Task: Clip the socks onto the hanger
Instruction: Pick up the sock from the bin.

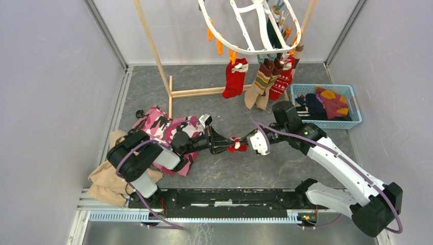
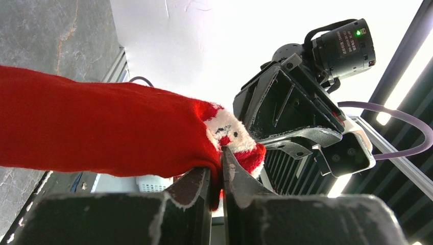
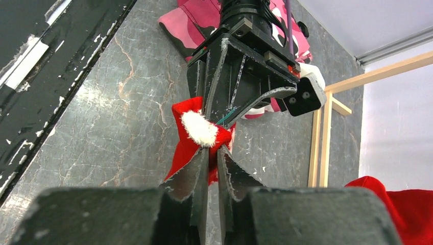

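Top external view: the small red fabric sock with white trim (image 1: 237,145) hangs just above the grey tabletop (image 1: 214,176), left jaws and right jaws both pinching it, apparently mid-handover, well short of the white plastic oval hanger (image 1: 250,51).

The small red fabric sock (image 1: 238,146) sits between my left gripper (image 2: 218,171) and right gripper (image 3: 213,163); white plastic oval hanger (image 1: 250,51) behind it, blue plastic basket (image 1: 332,124) right.
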